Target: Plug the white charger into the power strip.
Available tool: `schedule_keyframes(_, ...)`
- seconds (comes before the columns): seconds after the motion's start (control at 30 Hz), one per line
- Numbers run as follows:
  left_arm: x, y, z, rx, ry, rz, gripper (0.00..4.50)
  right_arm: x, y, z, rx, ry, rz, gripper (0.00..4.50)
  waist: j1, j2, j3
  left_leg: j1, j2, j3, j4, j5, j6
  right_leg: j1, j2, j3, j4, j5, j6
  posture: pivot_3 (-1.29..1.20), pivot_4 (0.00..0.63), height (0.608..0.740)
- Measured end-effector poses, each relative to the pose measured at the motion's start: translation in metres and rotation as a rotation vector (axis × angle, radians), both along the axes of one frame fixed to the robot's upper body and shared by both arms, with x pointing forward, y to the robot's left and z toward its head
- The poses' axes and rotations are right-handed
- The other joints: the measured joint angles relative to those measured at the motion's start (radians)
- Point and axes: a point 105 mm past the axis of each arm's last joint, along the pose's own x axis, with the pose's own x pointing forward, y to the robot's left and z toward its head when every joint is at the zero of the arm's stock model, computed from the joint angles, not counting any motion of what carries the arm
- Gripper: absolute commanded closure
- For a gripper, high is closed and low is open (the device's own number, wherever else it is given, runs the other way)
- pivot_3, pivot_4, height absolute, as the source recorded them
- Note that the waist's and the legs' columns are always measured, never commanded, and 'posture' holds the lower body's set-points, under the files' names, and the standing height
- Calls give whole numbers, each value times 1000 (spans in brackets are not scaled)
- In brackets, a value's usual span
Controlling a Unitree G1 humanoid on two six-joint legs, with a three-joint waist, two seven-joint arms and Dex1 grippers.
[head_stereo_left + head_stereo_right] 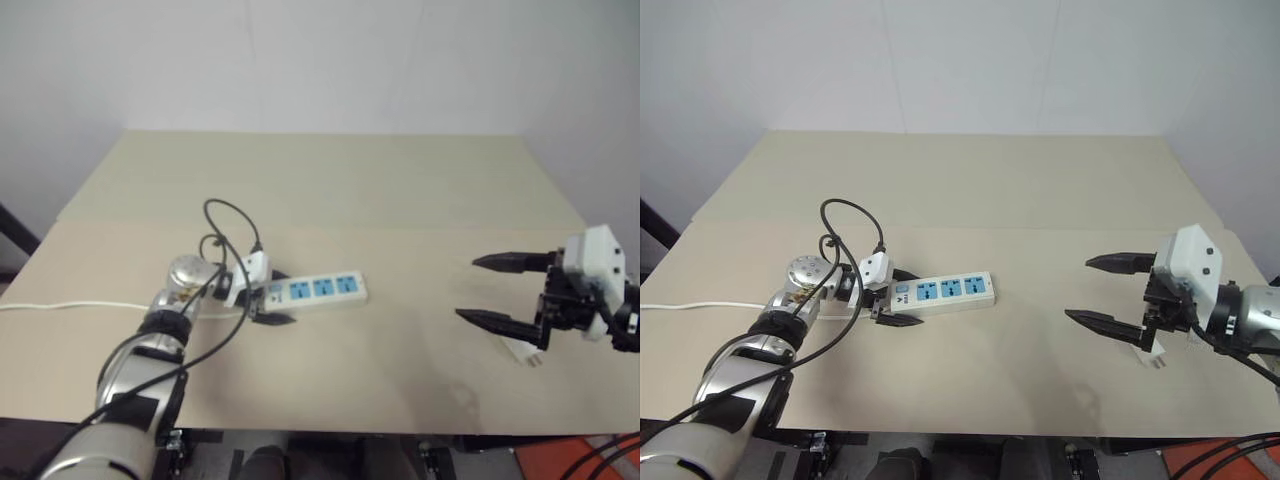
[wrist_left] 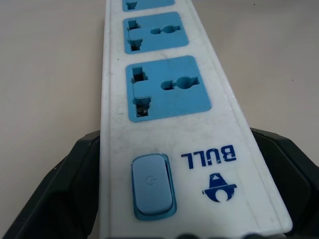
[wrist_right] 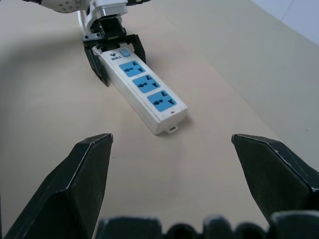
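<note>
The power strip (image 1: 322,289), a white bar with three blue socket faces, lies flat at the table's centre-left. My left gripper (image 1: 278,298) stands open at its switch end (image 2: 152,186), with one black finger (image 2: 65,189) along each long side of the bar. The white charger (image 1: 523,352) lies on the table at the right, partly hidden under my right gripper. My right gripper (image 1: 468,288) hovers above the table, open and empty, its fingers pointing left toward the strip.
The strip's thin white cord (image 1: 60,306) runs left off the table edge. Black cables (image 1: 235,225) loop above my left wrist. The beige table (image 1: 330,190) stretches bare behind the strip and between both grippers. An orange object (image 1: 590,458) sits below the front right edge.
</note>
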Motion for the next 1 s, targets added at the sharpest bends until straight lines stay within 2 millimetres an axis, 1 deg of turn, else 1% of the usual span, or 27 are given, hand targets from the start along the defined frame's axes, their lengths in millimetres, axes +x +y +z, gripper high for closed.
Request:
schedule_keyframes(0.23,-1,13,8,-14,-8,-1,30,-1,1,-4,10,5,-17,0,-4,0,0,0,0,0,0,0,0,0,0,0,0,0,0,0,150,740)
schedule_keyframes(0.37,0,19,21,-99,-39,22,30,-2,2,-4,10,3,-19,0,-5,0,0,0,0,0,0,0,0,0,0,0,0,0,0,0,150,740)
schedule_keyframes(0.5,-2,29,25,-171,-49,62,30,-3,1,-3,21,7,-24,0,-8,0,0,0,0,0,0,0,0,0,0,0,0,0,0,0,150,740)
schedule_keyframes(0.57,-5,35,19,-178,-34,82,30,-4,2,-2,32,6,-22,0,-10,0,0,0,0,0,0,0,0,0,0,0,1,0,0,0,150,740)
schedule_keyframes(0.7,-13,40,6,-178,9,91,30,-6,2,-2,39,19,-20,0,-11,0,0,0,0,0,0,0,0,0,0,0,1,0,0,0,150,740)
schedule_keyframes(0.87,-18,44,0,-198,33,102,30,-8,-2,3,51,18,-31,0,-10,0,0,0,0,0,0,0,0,0,0,0,0,0,0,0,150,740)
schedule_keyframes(1.0,-17,45,-5,-229,41,136,30,-11,-3,5,51,24,-37,0,-10,0,0,1,0,0,0,0,0,0,0,0,1,0,0,0,150,740)
